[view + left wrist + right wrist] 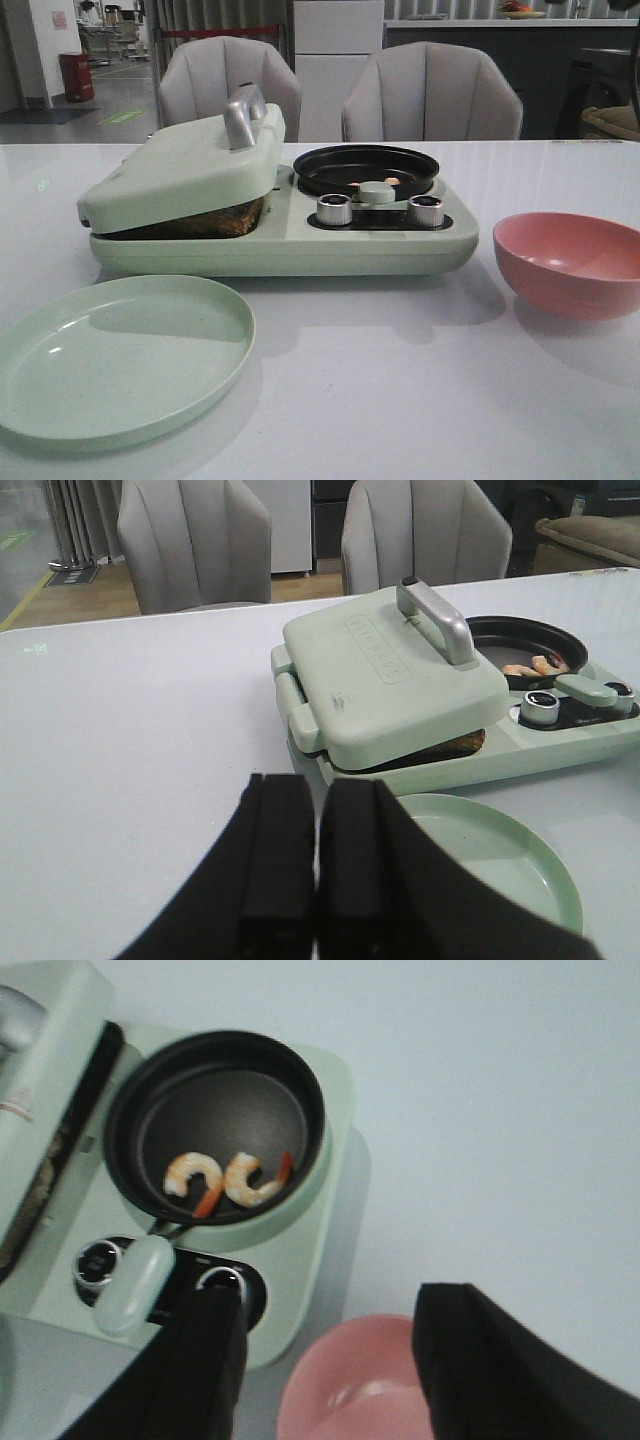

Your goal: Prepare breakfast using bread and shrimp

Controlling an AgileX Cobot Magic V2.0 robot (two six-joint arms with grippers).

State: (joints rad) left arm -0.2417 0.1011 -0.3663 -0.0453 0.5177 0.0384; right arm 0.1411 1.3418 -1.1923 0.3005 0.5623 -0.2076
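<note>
While the breakfast maker [300,235] sits mid-desk, both arms hold off from it.

Where the white desk [400,400] runs widest, the pale green maker stands toward its far edge, its hinged lid [185,165] tilted, not fully down, over browned bread [215,222] peeking out at the front gap. Near the desk's front left corner lies a green plate [120,355]; a pink bowl [570,262] stands by the right edge. On the maker's right side, a black pan [215,1125] holds two curled shrimp [228,1180]. Left gripper [315,855] is clenched, fingers together, grasping nothing; right gripper [325,1360] is released, fingers spread above the bowl.
</note>
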